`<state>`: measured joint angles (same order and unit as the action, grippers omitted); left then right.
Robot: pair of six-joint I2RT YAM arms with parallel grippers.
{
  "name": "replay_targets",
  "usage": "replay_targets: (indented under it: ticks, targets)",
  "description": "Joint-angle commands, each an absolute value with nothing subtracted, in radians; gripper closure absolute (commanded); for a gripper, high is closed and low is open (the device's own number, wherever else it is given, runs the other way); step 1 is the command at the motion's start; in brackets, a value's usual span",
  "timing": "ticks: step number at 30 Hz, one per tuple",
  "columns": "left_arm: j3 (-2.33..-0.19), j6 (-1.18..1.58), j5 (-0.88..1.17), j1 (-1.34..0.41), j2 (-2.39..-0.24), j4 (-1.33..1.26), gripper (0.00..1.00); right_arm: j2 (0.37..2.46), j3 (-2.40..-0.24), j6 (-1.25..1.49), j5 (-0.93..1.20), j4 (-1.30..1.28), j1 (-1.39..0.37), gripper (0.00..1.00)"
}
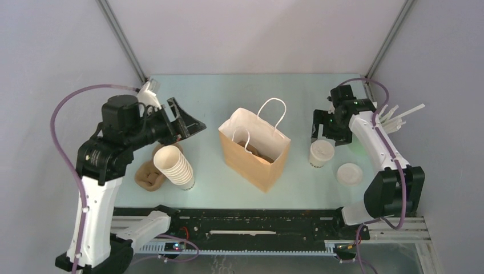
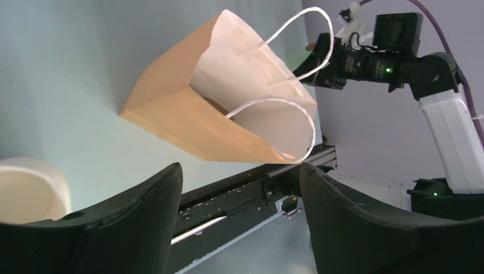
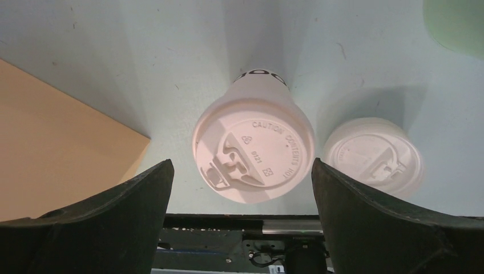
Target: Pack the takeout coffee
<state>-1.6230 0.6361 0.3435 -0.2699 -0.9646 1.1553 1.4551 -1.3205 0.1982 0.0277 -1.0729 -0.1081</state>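
Pale green table (image 1: 228, 91) in a grey-walled cell: the right tool (image 3: 241, 164), jaws spread and empty, hangs over the lidded takeout coffee (image 3: 254, 151), which stands on the table just right of the open paper bag (image 1: 251, 154). The left tool (image 2: 240, 168), likewise released and empty, faces the bag's mouth from the left. Judged progress: cup lidded but neither grasped nor bagged; gripping, lifting and lowering remain.
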Motion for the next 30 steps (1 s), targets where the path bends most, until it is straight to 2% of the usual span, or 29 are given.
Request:
replay_targets:
  ticks: [1,11,30]
  targets:
    - [-1.621,0.678,0.285,-0.359,-0.99,1.057,0.21,1.479,-1.313,0.175,-0.026,-1.053,-0.154,0.0]
    - [-1.61,0.668,0.281,-0.382,-0.996,1.063,0.2,1.459,-1.261,0.189,-0.125,-1.033,-0.197,0.01]
    - [-1.598,0.676,0.299,-0.382,-0.992,1.06,0.2,1.38,-1.236,0.202,-0.063,-0.997,-0.185,0.0]
